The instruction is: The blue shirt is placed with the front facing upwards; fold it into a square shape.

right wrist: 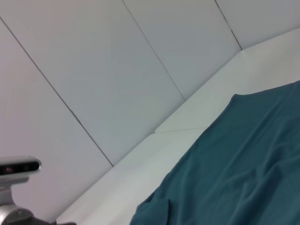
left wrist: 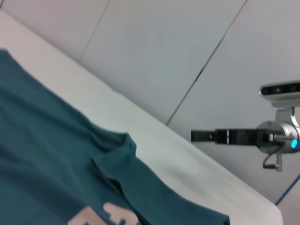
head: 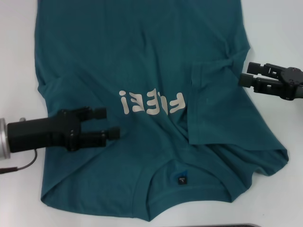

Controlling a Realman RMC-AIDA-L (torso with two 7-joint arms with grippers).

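While flat on the table, blue shirt between open left gripper and open right gripper.

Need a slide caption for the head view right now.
Blue shirt lies front-up on the white table; left end effector open above it, right end effector at its folded-in sleeve.

Perhaps "FREE!" on blue shirt

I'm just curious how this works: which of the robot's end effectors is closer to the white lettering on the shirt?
Left. The left end effector hovers over the blue shirt, just beside the lettering. The right end effector sits at the shirt's opposite edge, by the folded sleeve, farther away.
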